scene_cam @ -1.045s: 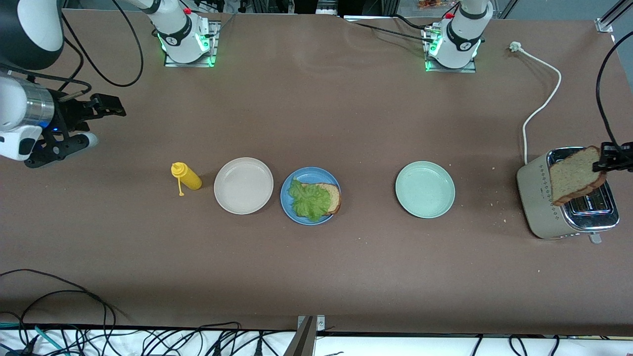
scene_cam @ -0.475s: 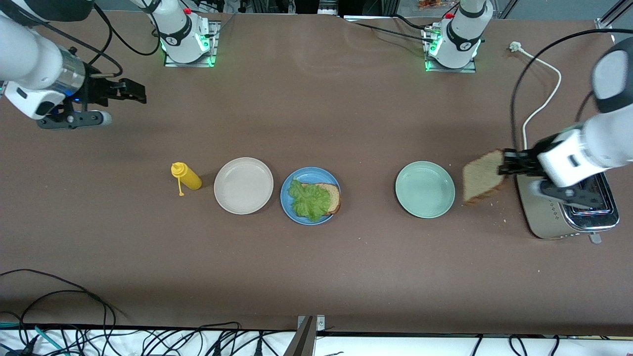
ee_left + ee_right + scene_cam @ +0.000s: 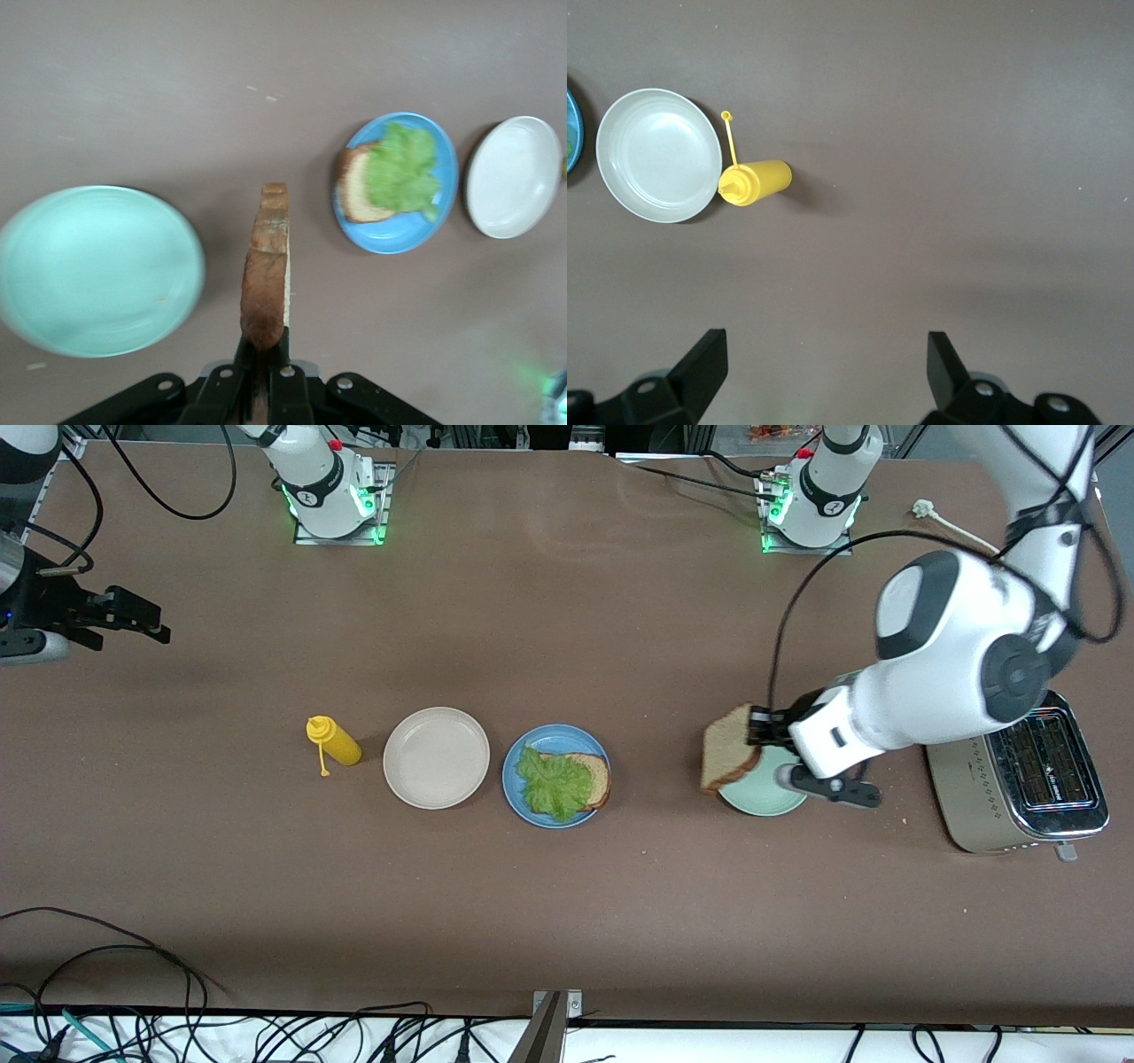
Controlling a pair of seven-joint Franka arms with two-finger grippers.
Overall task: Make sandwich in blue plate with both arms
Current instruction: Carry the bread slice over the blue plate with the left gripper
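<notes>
Since a second ago my left gripper (image 3: 755, 731) has carried its clamped bread slice (image 3: 728, 747) from the toaster (image 3: 1019, 788) to over the mint plate (image 3: 753, 802). Blue plate (image 3: 532, 806) holds bread (image 3: 595, 777) under lettuce (image 3: 554, 782); beige plate (image 3: 436, 757) beside it. My right gripper (image 3: 133, 615) waits, jaws wide.

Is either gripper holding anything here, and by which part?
The left gripper holds a toasted bread slice by one edge, on edge over the mint-green plate. The right gripper is open and holds nothing.
</notes>
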